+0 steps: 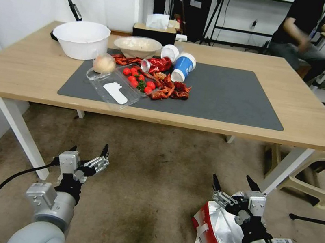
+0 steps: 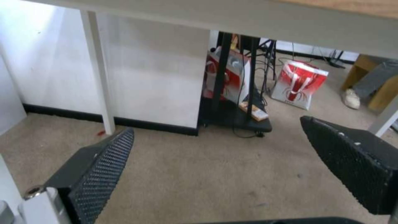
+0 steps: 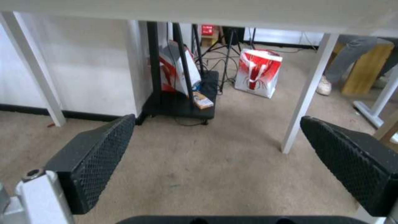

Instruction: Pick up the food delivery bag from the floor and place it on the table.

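Observation:
The food delivery bag (image 1: 216, 237) stands upright and open on the floor (image 1: 152, 185) at the lower right, red and white with its silver foil lining showing. My right gripper (image 1: 233, 181) hangs open just above the bag's upper edge, its arm covering part of the bag. My left gripper (image 1: 89, 149) is open over bare carpet at the lower left, far from the bag. In each wrist view the gripper (image 2: 215, 130) (image 3: 217, 119) holds nothing, with carpet beyond. The table (image 1: 34, 72) stands ahead, light wood with a dark grey mat (image 1: 232, 95).
On the mat's left half sit a white bowl (image 1: 81, 39), a blue cup (image 1: 182, 67), red crayfish (image 1: 172, 88) and a clear tray (image 1: 114, 87). White table legs (image 1: 21, 132) (image 3: 304, 93) flank the floor space. A beige stool (image 1: 318, 175) stands right. Another red-and-white bag (image 3: 257, 73) stands beyond the table.

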You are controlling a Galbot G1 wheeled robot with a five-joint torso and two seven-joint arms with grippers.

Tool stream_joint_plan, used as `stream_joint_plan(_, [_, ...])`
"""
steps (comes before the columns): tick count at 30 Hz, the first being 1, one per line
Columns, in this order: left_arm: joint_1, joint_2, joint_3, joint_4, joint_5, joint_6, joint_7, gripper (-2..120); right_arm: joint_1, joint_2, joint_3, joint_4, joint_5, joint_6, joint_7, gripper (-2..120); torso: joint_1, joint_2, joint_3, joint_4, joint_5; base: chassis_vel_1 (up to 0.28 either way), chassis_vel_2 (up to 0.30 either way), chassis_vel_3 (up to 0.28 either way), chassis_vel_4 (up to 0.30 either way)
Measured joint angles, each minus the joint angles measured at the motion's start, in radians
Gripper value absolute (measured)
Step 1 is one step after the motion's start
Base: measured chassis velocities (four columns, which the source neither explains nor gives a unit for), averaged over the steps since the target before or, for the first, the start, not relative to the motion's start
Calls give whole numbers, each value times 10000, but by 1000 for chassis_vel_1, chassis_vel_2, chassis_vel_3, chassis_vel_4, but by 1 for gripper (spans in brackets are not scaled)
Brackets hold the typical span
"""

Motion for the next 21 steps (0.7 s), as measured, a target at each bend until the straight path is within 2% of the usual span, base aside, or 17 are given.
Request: stream_joint_plan(21, [-31,4,70,151,51,-46,90,100,21,-111,64,-42,86,-27,-8,100,-347,-896,-548,0,0,0,0,0,0])
